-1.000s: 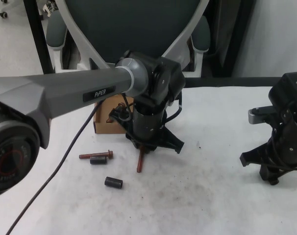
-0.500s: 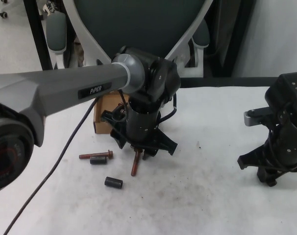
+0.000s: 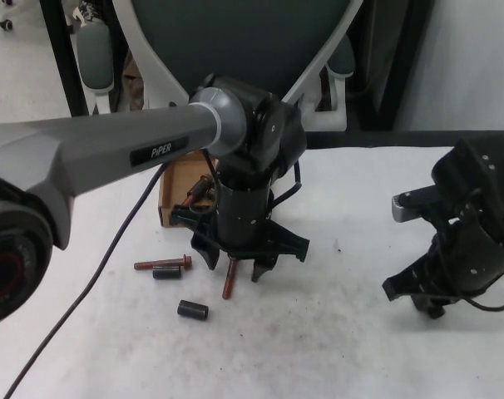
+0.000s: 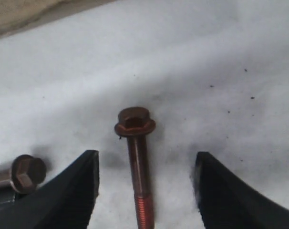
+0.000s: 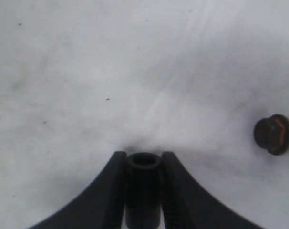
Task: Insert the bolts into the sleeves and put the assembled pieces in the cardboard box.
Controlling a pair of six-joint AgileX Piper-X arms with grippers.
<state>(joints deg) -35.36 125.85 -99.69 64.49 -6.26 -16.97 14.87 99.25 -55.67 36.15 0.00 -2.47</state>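
Observation:
My left gripper (image 3: 234, 264) points down at the white bench, open, its black fingers (image 4: 73, 191) on either side of a copper bolt (image 4: 135, 121) that lies flat between them without touching. In the high view that bolt (image 3: 228, 284) pokes out below the gripper. A second bolt (image 3: 162, 263) lies to the left beside a black sleeve (image 3: 166, 273), and another sleeve (image 3: 193, 310) lies nearer the front. My right gripper (image 5: 143, 160) is shut on a black sleeve (image 5: 143, 191), open end facing the bench. The right arm (image 3: 456, 241) hangs at the right.
The cardboard box (image 3: 175, 193) stands behind the left gripper with a bolted piece (image 3: 200, 189) in it. Another bolt head (image 5: 274, 133) lies on the bench near the right gripper. A cable (image 3: 111, 258) trails across the bench's left side. Chair legs stand behind the bench.
The left gripper has turned and opened wider around the copper bolt, which sits slightly further left. The right arm has shifted left with its sleeve.

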